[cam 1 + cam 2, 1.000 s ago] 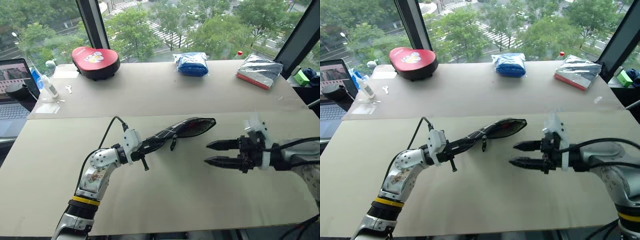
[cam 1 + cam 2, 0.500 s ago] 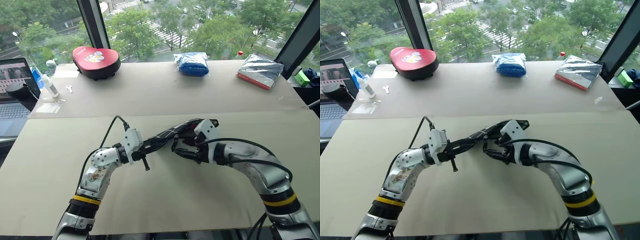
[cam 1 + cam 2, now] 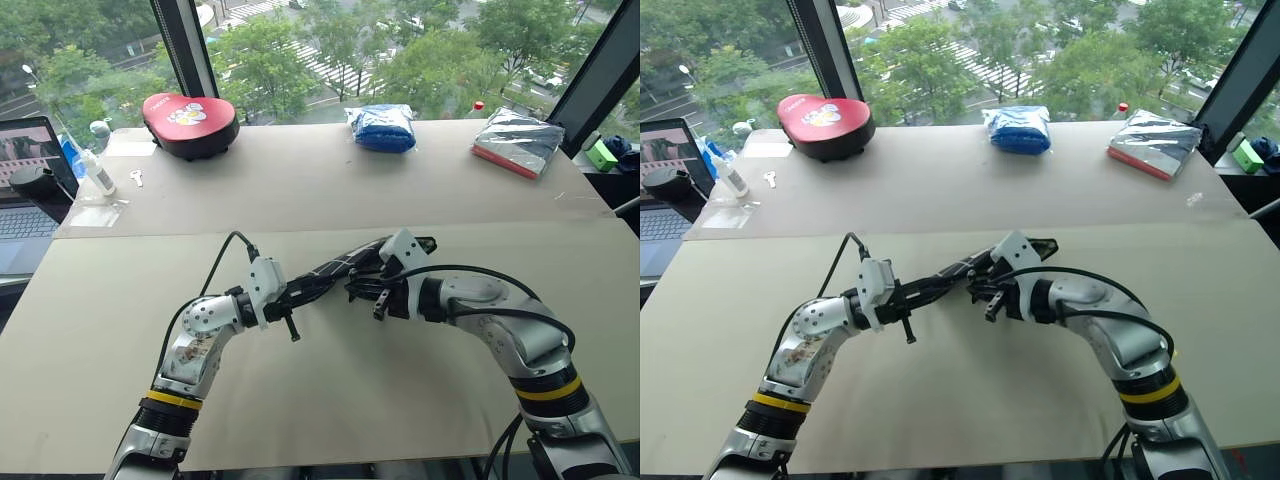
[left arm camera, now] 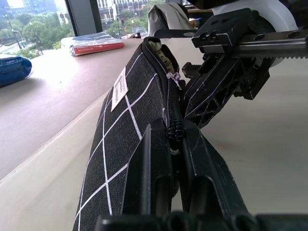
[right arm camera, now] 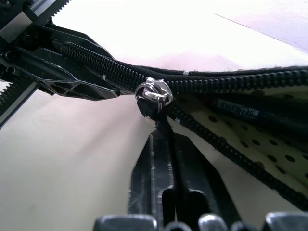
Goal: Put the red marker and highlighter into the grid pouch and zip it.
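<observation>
Right gripper point(image 5: 166, 144) clamped on black pull strap point(image 5: 162, 126) below silver slider point(image 5: 153, 93). Left gripper point(image 4: 175, 144) pinched on closed end of grid pouch point(image 4: 126, 130), holding it above table point(image 3: 330, 400).

Judgement: draw slider steadily along teeth toward open end, left anchor firm.

Pouch long axis 8-to-2 o'clock in left eye view, open mouth toward 2.

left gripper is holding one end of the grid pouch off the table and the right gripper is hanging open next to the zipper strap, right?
Not quite. The left gripper does hold the grid pouch by one end, but the right gripper is not open: the right wrist view shows its fingers shut on the zipper pull strap, just below the slider.
</observation>
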You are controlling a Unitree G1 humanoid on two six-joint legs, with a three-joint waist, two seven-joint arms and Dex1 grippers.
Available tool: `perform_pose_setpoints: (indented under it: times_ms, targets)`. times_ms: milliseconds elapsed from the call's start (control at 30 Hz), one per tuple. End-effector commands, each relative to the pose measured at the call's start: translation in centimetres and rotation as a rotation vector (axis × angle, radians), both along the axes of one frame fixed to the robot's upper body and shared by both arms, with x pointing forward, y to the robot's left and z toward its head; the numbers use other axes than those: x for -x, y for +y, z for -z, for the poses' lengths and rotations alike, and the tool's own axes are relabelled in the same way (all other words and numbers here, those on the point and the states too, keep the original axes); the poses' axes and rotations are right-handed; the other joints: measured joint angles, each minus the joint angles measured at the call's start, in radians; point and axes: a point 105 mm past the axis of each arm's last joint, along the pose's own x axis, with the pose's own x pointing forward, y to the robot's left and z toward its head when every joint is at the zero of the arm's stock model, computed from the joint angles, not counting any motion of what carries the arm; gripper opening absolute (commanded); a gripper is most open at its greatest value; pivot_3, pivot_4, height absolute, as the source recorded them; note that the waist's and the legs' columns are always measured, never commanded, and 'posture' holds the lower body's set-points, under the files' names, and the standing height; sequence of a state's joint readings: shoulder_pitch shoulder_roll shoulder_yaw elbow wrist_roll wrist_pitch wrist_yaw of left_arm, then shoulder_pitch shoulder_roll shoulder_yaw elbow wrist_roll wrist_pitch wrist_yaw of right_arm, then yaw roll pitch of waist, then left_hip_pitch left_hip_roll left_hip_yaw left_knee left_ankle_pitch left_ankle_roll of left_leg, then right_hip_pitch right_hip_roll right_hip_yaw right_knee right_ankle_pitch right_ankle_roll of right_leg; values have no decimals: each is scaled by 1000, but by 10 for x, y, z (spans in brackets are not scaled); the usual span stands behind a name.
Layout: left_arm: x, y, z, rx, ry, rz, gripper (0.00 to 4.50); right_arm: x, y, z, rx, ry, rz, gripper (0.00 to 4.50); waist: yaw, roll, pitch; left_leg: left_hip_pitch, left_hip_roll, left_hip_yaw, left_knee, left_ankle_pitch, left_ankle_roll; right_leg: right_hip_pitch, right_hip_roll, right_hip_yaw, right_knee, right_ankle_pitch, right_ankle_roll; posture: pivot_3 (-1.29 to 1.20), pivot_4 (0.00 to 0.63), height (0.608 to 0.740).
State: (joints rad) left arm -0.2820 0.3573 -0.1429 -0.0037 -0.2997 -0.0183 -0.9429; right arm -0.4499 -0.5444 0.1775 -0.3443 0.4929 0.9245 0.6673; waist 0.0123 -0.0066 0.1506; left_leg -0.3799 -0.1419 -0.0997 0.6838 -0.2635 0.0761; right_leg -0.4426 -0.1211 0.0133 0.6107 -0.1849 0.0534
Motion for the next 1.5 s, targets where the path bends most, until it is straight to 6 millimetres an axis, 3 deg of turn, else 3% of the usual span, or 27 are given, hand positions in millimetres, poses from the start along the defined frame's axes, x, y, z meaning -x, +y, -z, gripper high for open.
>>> perform_pose_setpoints:
  times_ms: [33, 233, 467, 533, 633, 800, 900, 1100, 1200, 1500]
  targets:
    - [-1, 0, -9, 15, -46, 2, 0, 4, -3, -15, -21, -48, -21, 15, 0, 0, 0, 0, 0, 0, 0, 0, 0, 0, 0, 0, 0, 0, 0, 0, 150, 740]
    - [-1, -1, -9, 16, -47, 6, 0, 8, -27, -17, 49, -57, 0, 15, 2, 0, 0, 0, 0, 0, 0, 0, 0, 0, 0, 0, 0, 0, 0, 0, 150, 740]
    - [0, -2, -9, 16, -43, 12, 0, -6, -103, -15, 246, -80, 153, 15, 3, 0, 0, 0, 0, 1, 0, 0, 1, 1, 0, 0, -1, 0, 0, 0, 150, 740]
    - [0, -2, -8, 17, -42, 15, 0, -11, -137, -16, 336, -99, 232, 15, 3, 0, 0, 0, 0, 0, 0, 0, 1, 1, 0, 0, -1, 0, 0, 0, 150, 740]
    - [0, -2, -8, 18, -41, 16, 0, -15, -160, -19, 387, -114, 286, 15, 3, 0, 0, 0, 0, 1, 0, 0, 1, 1, 0, 0, -1, 0, 0, 0, 150, 740]
    - [0, -2, -8, 20, -42, 15, 0, -16, -169, -19, 373, -112, 311, 15, 0, 0, 0, 0, 1, 1, 0, 0, 1, 1, 0, 0, -1, 0, 0, 0, 150, 740]
    - [0, -2, -9, 21, -42, 16, 0, -18, -162, -20, 334, -128, 305, 15, 2, 0, 0, 0, 1, 1, 0, -1, 1, 1, 0, 0, -1, 0, 0, 0, 150, 740]
    - [1, -6, -7, 1, -51, 44, 0, -7, -135, -27, 196, -112, 198, 1792, 2, 0, 0, 0, 1, 1, 0, -1, 1, 1, 0, 0, -1, 0, 0, 0, 150, 740]
    - [1, -7, -6, -2, -52, 57, 0, 2, -138, -29, 127, -34, 196, 2865, 5, 0, 0, 0, 1, 1, 0, -1, 1, 1, 0, 0, -1, 0, 0, 0, 150, 740]
    - [4, -9, 0, -36, -62, 144, 0, 31, -190, -63, 86, -74, 273, 2865, 25, 0, 0, 0, 0, 1, 0, -1, 2, 1, -1, 0, -2, 0, 0, 0, 150, 740]
